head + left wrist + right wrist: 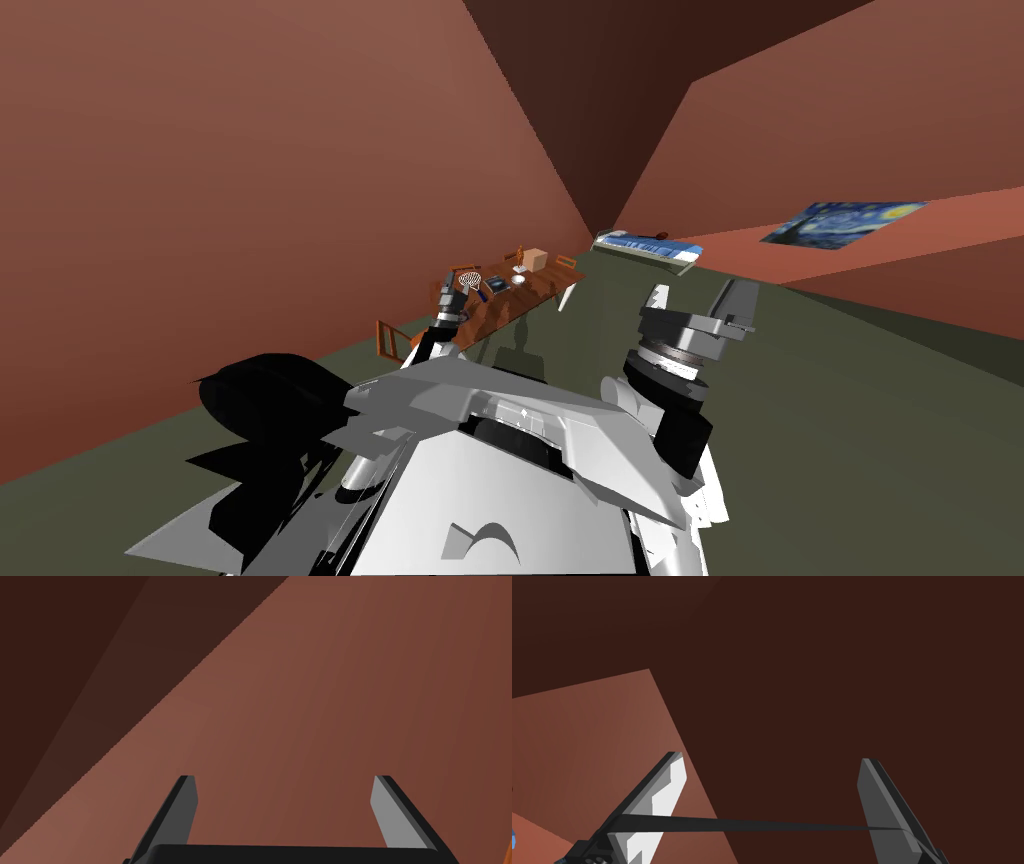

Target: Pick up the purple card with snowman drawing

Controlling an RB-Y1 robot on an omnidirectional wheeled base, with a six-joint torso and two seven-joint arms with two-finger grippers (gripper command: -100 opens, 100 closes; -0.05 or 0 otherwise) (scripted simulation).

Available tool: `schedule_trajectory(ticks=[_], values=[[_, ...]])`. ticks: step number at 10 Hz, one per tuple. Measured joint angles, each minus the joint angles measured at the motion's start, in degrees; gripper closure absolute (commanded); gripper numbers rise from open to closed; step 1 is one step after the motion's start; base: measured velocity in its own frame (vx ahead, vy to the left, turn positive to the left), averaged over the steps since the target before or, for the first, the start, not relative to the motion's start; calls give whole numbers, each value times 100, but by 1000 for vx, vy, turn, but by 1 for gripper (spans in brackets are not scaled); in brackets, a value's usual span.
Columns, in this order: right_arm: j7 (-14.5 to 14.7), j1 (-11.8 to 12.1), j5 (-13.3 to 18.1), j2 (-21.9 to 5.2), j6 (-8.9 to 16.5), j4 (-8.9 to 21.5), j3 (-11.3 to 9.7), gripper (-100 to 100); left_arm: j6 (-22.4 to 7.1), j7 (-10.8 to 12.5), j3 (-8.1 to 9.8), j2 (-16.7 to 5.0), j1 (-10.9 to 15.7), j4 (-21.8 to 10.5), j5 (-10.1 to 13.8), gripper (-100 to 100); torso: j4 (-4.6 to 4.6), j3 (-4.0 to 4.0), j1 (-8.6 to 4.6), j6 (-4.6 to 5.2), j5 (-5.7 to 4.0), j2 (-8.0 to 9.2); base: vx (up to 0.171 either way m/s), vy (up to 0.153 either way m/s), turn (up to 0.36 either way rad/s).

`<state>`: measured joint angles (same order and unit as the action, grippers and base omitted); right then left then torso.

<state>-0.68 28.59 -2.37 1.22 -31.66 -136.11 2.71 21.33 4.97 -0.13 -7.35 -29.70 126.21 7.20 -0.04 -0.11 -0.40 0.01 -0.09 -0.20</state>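
Far off across the dark green floor stands a long brown wooden table, close to the big reddish-brown wall. Small things sit on top of it: a tan box, a little white bowl, a racket with white strings and a small dark blue flat thing. They look so tiny that I cannot tell which one, if any, is the purple card with the snowman drawing.

Orange wooden chairs stand around the table, and one orange chair is at the end nearest to me. Past the table, by the far wall, is a low bed with a blue cover. On the wall to the right hangs a blue and yellow painting of a swirly night sky.

Both arms are up in the air, well apart from the table. The left gripper has its two thin grey fingers spread wide, with nothing between them. The right gripper is raised on the right side. Its fingers are spread wide too, and it holds nothing.
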Motion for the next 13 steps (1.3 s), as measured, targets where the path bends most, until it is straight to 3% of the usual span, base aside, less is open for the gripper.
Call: schedule_trajectory(ticks=[6, 13], values=[[0, 0, 0, 0, 0, 0, 0, 0, -738, 362, 236, -544, -135, -280, 256, -100, 2, 6, 17, 0, 3, 10, 25, -75, -36], [0, 0, 0, -1, 0, 0, 1, 0, -2031, 948, 677, -1337, -188, -756, 711, -100, 1, 3, 19, -1, 4, 7, 46, -85, -41]])
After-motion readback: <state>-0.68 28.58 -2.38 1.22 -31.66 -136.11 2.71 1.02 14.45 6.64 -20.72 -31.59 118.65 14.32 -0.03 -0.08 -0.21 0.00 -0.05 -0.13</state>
